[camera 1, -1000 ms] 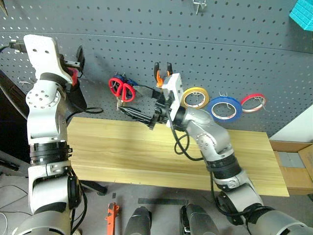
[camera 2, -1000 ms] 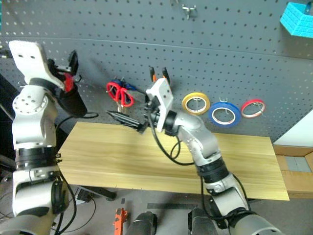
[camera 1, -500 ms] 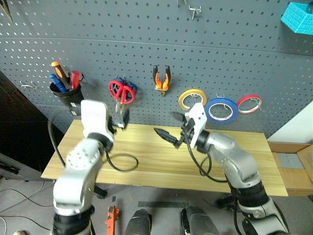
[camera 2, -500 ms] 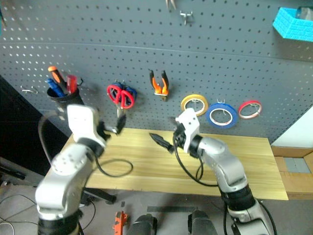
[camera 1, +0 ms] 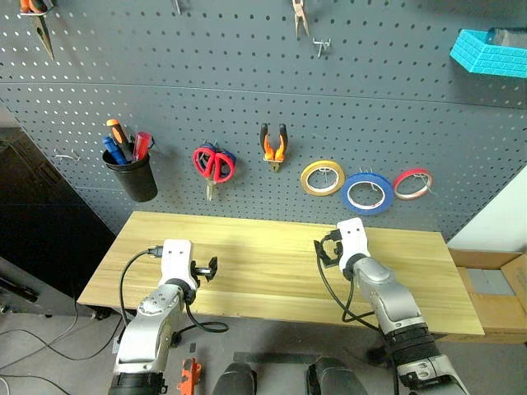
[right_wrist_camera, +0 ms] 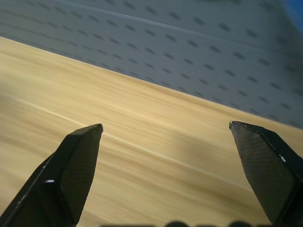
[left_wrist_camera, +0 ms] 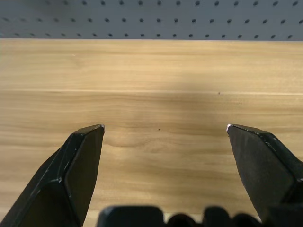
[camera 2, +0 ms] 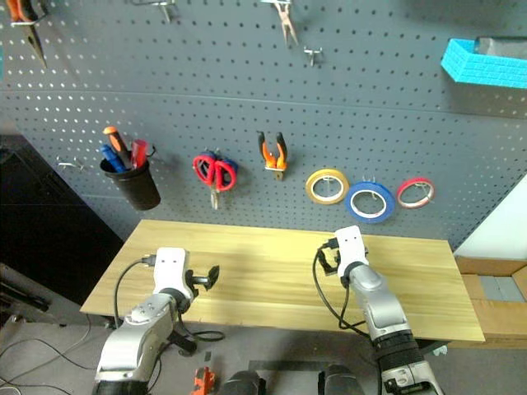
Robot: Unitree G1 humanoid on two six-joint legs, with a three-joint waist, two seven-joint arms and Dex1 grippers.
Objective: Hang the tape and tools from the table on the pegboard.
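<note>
The blue tape (camera 1: 368, 192) hangs on a hook of the dark grey pegboard (camera 1: 247, 74), between a yellow roll (camera 1: 322, 177) and a red roll (camera 1: 412, 183). Red-handled scissors (camera 1: 214, 163) and orange-and-black pliers (camera 1: 273, 144) hang further left. The red-handled screwdriver (camera 1: 142, 145) stands in a black cup (camera 1: 138, 177) on the board. My left gripper (camera 1: 206, 269) is open low over the table (camera 1: 263, 284), nothing between its fingers (left_wrist_camera: 80, 161). My right gripper (camera 1: 326, 249) is open too, over the table's right half, and holds nothing.
A cyan basket (camera 1: 491, 53) hangs at the board's upper right. More pliers (camera 1: 300, 15) hang near its top. A cardboard box (camera 1: 487, 286) sits right of the table. An orange tool (camera 1: 189, 374) lies on the floor by the near edge.
Both arms have come down from the pegboard to just above the table, the left from the cup, the right from the pliers. Both grippers stayed open. The camera has tilted up.
</note>
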